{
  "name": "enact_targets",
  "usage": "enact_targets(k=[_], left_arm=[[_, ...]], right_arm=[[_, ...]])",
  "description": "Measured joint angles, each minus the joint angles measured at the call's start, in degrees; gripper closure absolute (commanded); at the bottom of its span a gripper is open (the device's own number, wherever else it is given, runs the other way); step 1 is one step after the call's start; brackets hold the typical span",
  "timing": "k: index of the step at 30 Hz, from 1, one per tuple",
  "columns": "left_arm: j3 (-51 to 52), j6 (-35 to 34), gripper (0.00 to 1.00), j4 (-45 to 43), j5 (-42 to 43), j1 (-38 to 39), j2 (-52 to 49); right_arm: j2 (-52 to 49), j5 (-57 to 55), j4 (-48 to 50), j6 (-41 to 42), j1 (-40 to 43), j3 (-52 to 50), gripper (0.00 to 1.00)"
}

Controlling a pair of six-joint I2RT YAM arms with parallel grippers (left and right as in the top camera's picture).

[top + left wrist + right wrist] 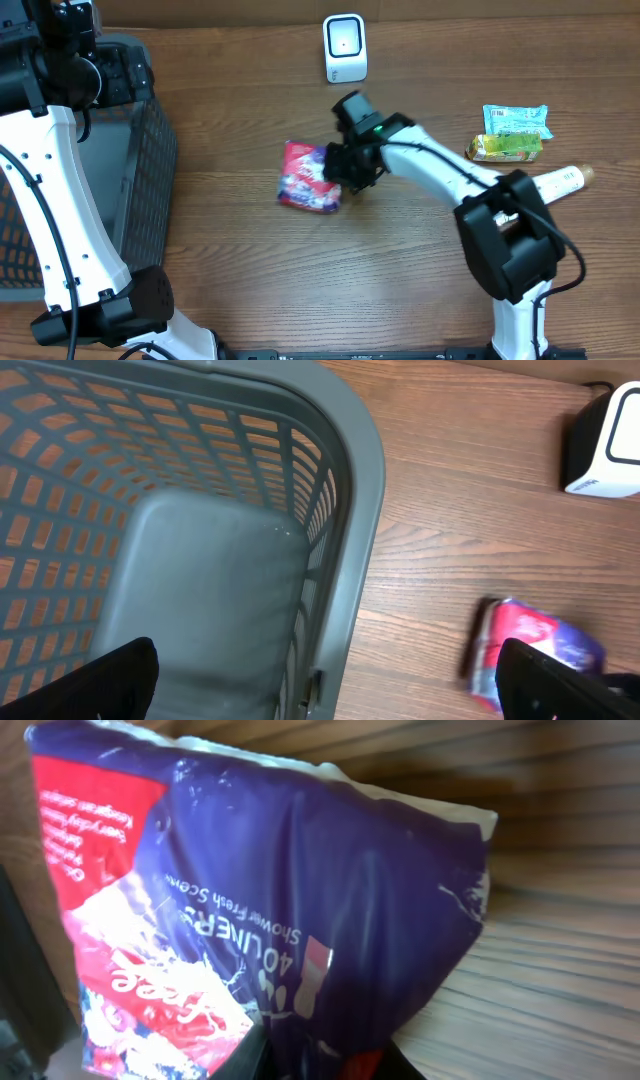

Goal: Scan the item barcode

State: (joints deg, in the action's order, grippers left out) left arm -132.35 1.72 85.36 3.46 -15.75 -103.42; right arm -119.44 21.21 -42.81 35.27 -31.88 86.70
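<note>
On table (250, 270): three packets (300, 182), one scanner (345, 47) | right pincer (340, 180) clamps packet | left pincer (325, 685) wide

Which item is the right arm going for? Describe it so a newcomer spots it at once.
On the wooden table, between the grey basket and the green snack packs, a packet lies in front of the white scanner. It is the only red-and-purple one, with the right gripper at its edge.
</note>
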Motion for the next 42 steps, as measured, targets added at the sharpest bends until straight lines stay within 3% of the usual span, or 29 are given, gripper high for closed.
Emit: enact_targets(k=[8,12,13,18,24,28,37,42], left_arm=[[-0.02,0.00,0.00,0.00,0.00,0.00,0.00],[-0.02,0.00,0.00,0.00,0.00,0.00,0.00],[0.00,0.00,0.01,-0.02,0.00,0.00,0.00],[0.00,0.00,0.00,-0.02,0.00,0.00,0.00],[0.00,0.00,0.00,-0.02,0.00,0.00,0.00],[-0.02,0.00,0.00,0.00,0.00,0.00,0.00],[-0.02,0.00,0.00,0.00,0.00,0.00,0.00],[0.00,0.00,0.00,0.00,0.00,0.00,0.00]], right_arm=[[3.23,0.96,-6.69,-5.49,7.17,0.17,0.74],[3.34,-1.01,-10.32,-10.21,7.67,0.22,0.32],[3.34,-2.10,-11.15,-11.98,7.63,0.22,0.31],[3.37,-7.82,-15.21,-17.05,7.45,1.16,0.30],[3.52,-15.58,-21.84,-19.28,6.29,11.04,0.30],[4.68,-21.57,-22.03,-19.87,1.64,16.02,0.29],[3.93,-34.32,-19.65,-19.87,-13.46,16.70,0.28],[0.50,-38.66,-19.10,-18.95,-16.52,16.70,0.30]])
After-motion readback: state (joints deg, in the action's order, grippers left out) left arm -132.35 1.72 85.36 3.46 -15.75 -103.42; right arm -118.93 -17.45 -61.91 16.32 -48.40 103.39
